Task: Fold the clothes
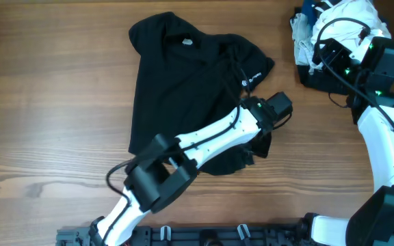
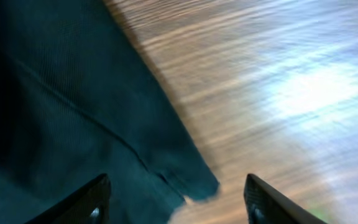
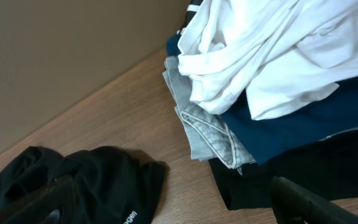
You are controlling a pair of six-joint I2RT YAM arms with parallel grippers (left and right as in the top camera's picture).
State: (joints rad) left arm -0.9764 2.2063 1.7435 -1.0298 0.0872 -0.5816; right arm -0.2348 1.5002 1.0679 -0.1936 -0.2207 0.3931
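A black T-shirt lies spread and rumpled on the wooden table, its sleeve with white lettering toward the right. My left gripper hovers over the shirt's lower right corner, open and empty. In the left wrist view the dark fabric corner lies between the open fingers. My right gripper is open and empty, near the pile of clothes at the back right. In the right wrist view the black shirt's sleeve lies to the left.
The pile holds a white garment on top, a grey one, a navy one and a black one beneath. A wall stands behind the table in the right wrist view. Bare wood lies left of the shirt.
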